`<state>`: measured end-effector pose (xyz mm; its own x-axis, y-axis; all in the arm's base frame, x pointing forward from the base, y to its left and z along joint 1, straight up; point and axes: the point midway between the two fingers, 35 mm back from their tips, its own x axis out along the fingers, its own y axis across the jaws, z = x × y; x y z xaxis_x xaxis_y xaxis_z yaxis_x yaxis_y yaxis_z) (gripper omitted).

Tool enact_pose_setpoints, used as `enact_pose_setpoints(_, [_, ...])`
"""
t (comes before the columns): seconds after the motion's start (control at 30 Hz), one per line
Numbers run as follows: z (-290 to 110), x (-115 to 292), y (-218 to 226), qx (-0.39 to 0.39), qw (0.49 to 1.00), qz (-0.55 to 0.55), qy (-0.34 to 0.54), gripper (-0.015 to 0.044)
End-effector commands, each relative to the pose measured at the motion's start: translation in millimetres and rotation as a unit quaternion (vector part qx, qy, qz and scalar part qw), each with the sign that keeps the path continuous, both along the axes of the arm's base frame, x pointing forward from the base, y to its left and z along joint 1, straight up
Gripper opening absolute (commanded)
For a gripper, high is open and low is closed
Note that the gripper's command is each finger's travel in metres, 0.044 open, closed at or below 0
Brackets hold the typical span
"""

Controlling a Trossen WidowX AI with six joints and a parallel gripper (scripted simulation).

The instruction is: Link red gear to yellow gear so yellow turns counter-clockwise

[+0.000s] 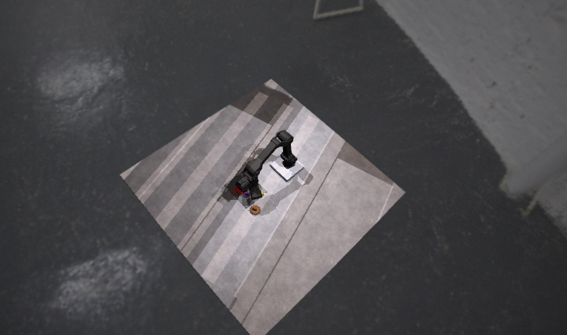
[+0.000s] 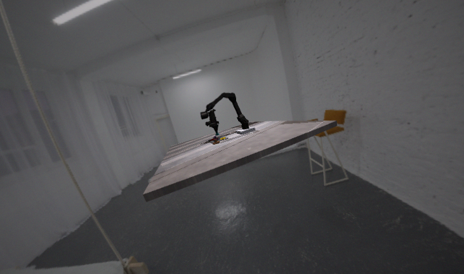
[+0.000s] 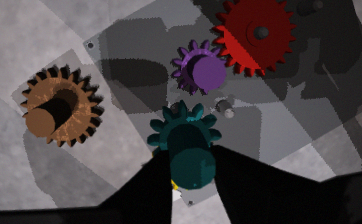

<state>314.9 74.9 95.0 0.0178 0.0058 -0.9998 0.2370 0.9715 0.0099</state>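
Observation:
My gripper (image 3: 189, 156) (image 2: 216, 132) is shut on the knob of the teal gear (image 3: 182, 120), above the grey board (image 3: 244, 132). The yellow gear (image 3: 174, 185) (image 1: 261, 193) is mostly hidden below the teal gear and fingers in the wrist view. The purple gear (image 3: 208, 72) (image 1: 246, 194) is on the board beside the red gear (image 3: 282, 25) (image 1: 237, 191), with their teeth close together. An empty peg (image 3: 225, 109) shows right of the teal gear; another peg (image 3: 176, 106) is partly hidden behind its teeth. A third peg (image 3: 309, 7) is beyond the red gear.
The loose brown gear (image 3: 42, 90) (image 1: 255, 209) stands on the table just off the board, left in the wrist view, knob up. The arm's white base plate (image 1: 287, 174) is on the table. Arm shadows darken much of the board.

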Motion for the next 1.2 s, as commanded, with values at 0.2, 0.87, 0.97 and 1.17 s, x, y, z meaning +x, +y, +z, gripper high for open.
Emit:
enact_pose_setpoints(0.2, [1.2, 0.2, -0.2, 0.003, 0.992, -0.128, -0.002, 0.0000])
enact_pose_setpoints(0.87, [-13.2, 0.2, -0.1, 0.002, 0.997, -0.077, -0.002, 0.0000])
enact_pose_setpoints(0.97, [-17.8, 0.4, -0.3, 0.002, 0.997, -0.072, -0.002, 0.0000])
enact_pose_setpoints(1.17, [-25.5, 1.1, -0.3, 0.002, 0.995, -0.097, -0.002, 0.0000])
